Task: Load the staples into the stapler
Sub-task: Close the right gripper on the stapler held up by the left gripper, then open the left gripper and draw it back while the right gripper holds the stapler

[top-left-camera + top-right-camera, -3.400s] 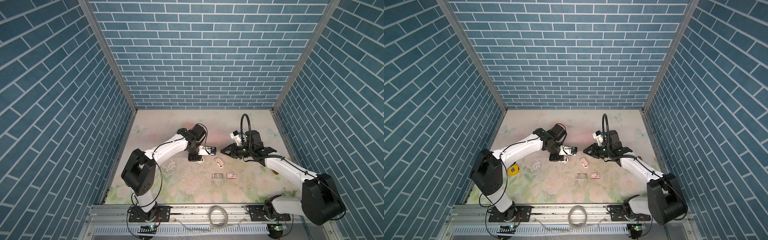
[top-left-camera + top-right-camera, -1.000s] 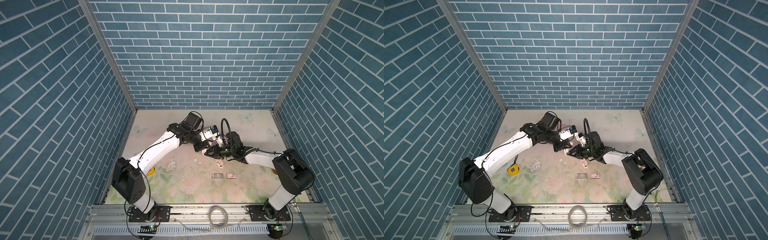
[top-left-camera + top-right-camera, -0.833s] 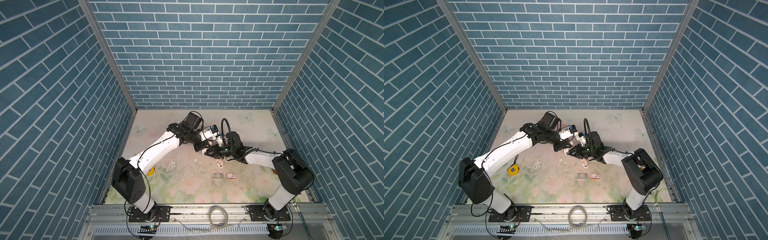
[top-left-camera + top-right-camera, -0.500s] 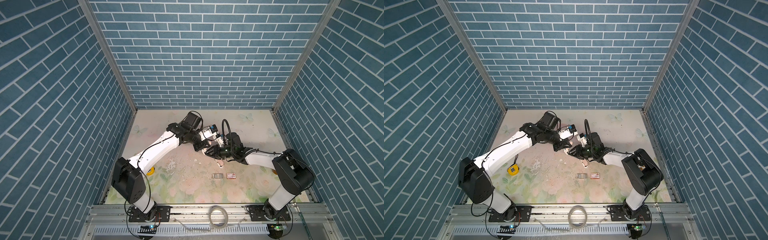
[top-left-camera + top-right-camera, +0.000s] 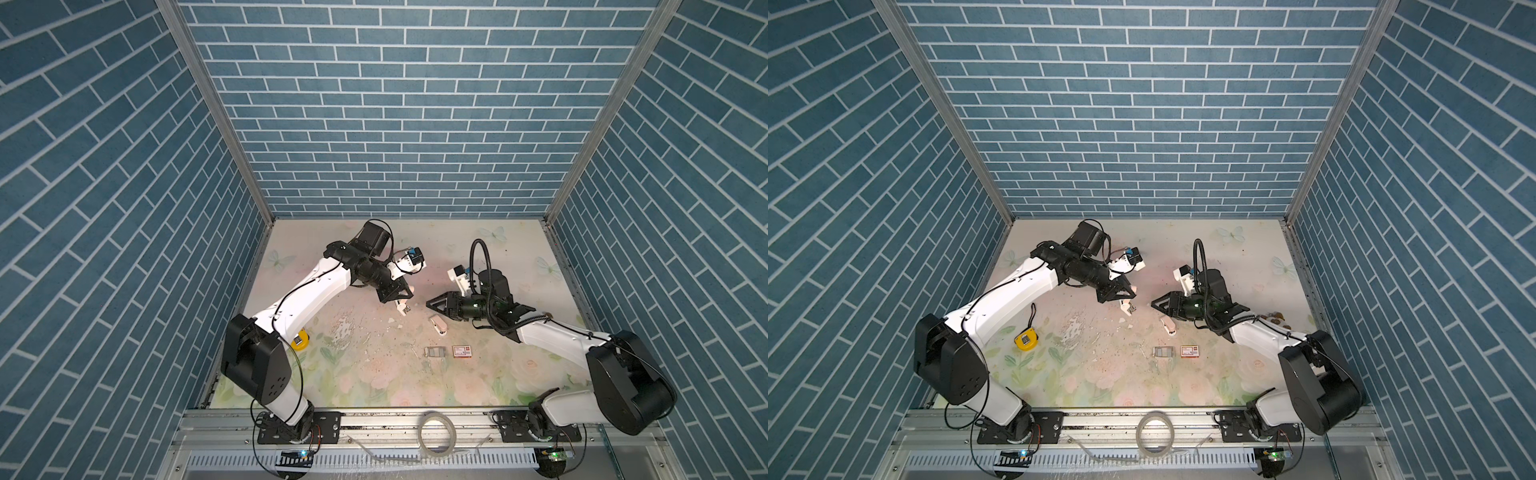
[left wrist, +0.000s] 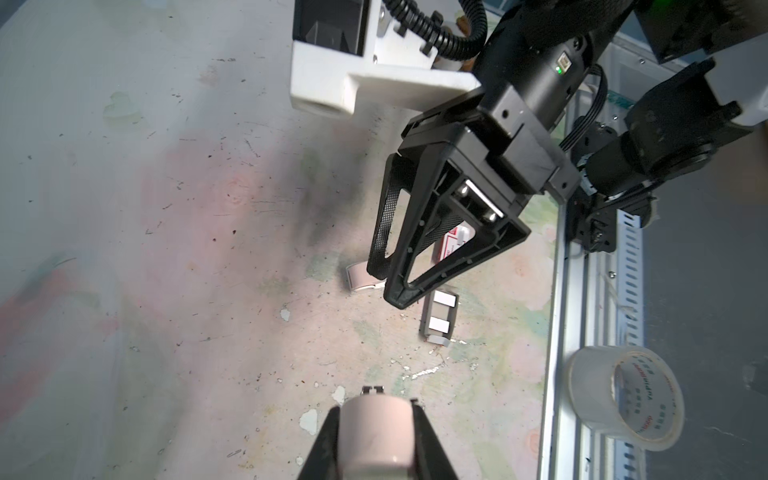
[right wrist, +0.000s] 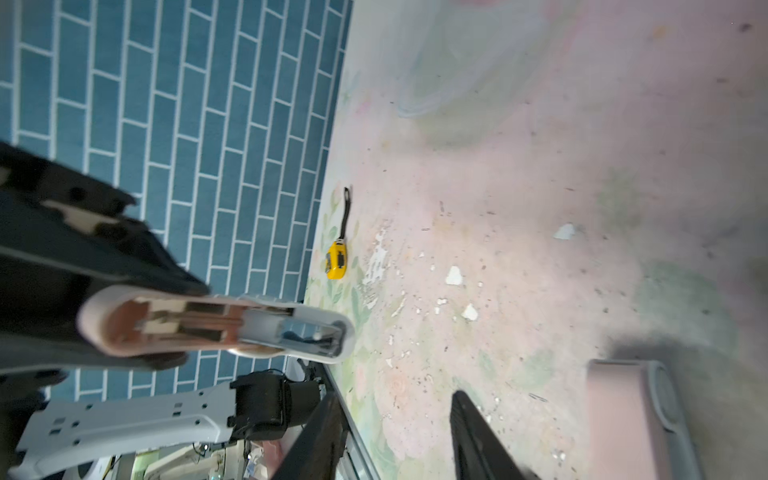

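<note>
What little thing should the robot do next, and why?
Probably go back to the raised stapler and grip it with the right end effector. It is open and empty, while the left end effector holds the stapler aloft with its channel exposed. The staples lie untouched beside the box.

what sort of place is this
Probably a robot test cell, not a real room: brick-print wall panels box in a floral tabletop, with left arm and right arm bolted to a metal rail.
</note>
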`<control>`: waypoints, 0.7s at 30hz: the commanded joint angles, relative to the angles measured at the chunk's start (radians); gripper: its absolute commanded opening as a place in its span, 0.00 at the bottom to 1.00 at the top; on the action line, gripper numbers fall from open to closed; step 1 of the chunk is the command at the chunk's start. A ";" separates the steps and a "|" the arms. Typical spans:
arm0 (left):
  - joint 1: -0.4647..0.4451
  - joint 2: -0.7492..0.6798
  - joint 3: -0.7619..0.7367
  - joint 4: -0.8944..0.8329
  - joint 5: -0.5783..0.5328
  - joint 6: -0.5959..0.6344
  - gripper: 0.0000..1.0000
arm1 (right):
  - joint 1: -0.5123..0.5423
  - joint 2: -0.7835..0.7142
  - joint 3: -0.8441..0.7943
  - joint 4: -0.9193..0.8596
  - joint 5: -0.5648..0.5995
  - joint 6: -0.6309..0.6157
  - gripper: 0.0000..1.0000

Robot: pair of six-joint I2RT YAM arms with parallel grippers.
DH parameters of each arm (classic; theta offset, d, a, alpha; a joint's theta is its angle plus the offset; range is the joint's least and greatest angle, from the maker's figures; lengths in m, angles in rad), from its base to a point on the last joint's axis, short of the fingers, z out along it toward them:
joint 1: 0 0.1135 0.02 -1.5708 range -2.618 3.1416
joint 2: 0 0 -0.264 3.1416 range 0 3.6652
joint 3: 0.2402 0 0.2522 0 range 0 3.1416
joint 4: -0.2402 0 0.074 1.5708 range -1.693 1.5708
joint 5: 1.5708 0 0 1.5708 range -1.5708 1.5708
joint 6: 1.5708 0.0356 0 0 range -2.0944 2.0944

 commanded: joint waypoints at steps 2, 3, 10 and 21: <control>0.027 0.051 0.078 -0.106 0.158 0.015 0.02 | 0.004 -0.085 0.007 0.065 -0.127 -0.057 0.49; 0.029 0.067 0.095 -0.127 0.179 0.018 0.02 | 0.004 -0.094 0.007 0.067 -0.144 -0.058 0.49; 0.045 0.163 0.202 -0.251 0.301 0.044 0.02 | 0.029 -0.123 0.010 0.083 -0.176 -0.047 0.52; 0.048 0.219 0.249 -0.313 0.385 0.066 0.03 | 0.064 -0.022 0.076 0.106 -0.168 -0.042 0.56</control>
